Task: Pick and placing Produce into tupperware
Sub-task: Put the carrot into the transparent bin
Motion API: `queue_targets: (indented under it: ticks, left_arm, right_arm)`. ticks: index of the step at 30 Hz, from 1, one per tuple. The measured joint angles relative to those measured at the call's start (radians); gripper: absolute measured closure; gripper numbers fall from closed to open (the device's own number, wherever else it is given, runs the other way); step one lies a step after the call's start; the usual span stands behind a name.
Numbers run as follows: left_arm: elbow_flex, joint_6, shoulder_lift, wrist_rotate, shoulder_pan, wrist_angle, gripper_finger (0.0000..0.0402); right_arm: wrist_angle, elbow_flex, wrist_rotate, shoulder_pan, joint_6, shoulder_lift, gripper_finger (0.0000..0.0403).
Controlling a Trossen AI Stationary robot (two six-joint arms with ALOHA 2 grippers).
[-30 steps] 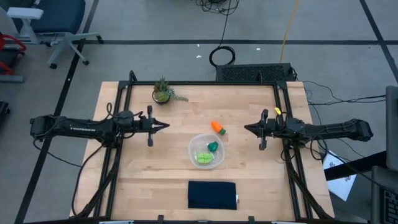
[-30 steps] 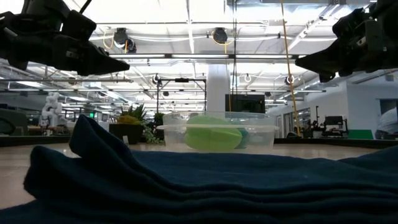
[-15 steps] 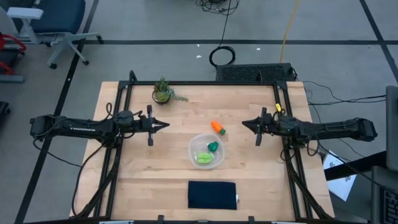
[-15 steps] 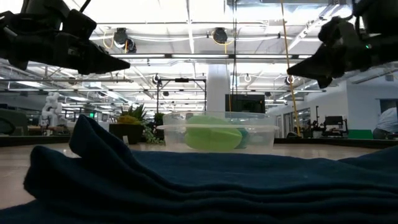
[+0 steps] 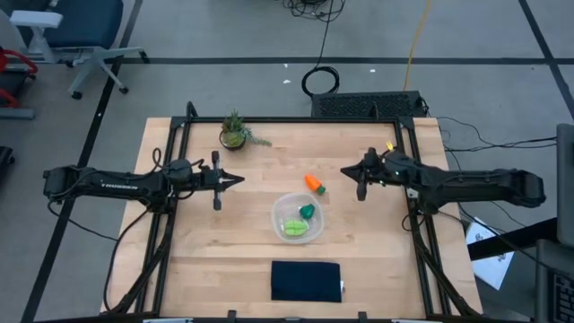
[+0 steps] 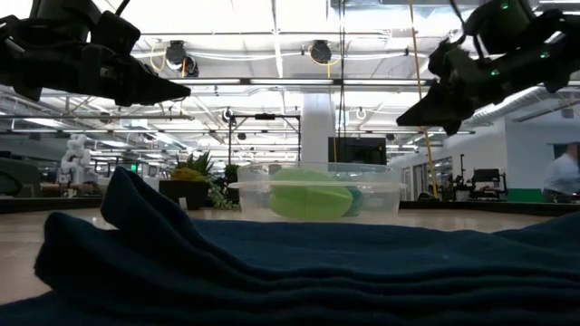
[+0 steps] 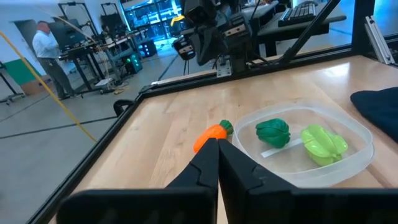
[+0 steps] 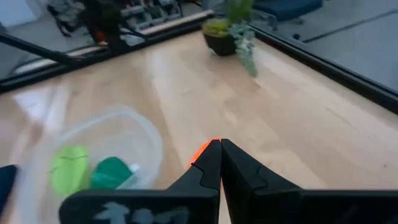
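The orange carrot (image 5: 314, 184) lies on the wood just beyond the far rim of the clear tupperware (image 5: 298, 217). Inside the tupperware rest the dark green lump (image 5: 308, 212) and the flat light-green leafy piece (image 5: 293, 227). My right gripper (image 5: 343, 172) hangs shut above the table, a little to the right of the carrot (image 8: 202, 149), nose tipped slightly down toward it. My left gripper (image 5: 240, 180) is shut and level above the table, left of the tupperware; the left wrist view shows the carrot (image 7: 211, 134) just past its fingertips (image 7: 217, 142).
A folded dark navy cloth (image 5: 306, 280) lies near the front edge and fills the low view's foreground (image 6: 290, 272). A small potted plant (image 5: 235, 131) stands at the far left. A black frame (image 5: 296, 119) runs along the table's sides.
My right gripper has swung toward the table's left and a little toward its far edge, closing on the carrot. It has tipped its nose downward and rolled somewhat, staying shut. The left arm and the produce have kept still.
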Motion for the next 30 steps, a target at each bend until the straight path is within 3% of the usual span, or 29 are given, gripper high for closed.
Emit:
queue_targets:
  ticks: [11, 20, 30]
  left_arm:
    - [0.000, 0.000, 0.000, 0.000, 0.000, 0.001, 0.0383]
    - [0.000, 0.000, 0.000, -0.001, 0.000, 0.001, 0.0396]
    - [0.000, -0.015, 0.000, -0.001, 0.000, 0.001, 0.0376]
  right_arm:
    - [0.018, 0.107, -0.053, -0.032, 0.010, 0.229, 0.0403]
    - [0.270, 0.122, -0.103, -0.038, 0.063, 0.397, 0.0403]
    - [0.172, 0.281, -0.106, -0.044, 0.049, 0.552, 0.0403]
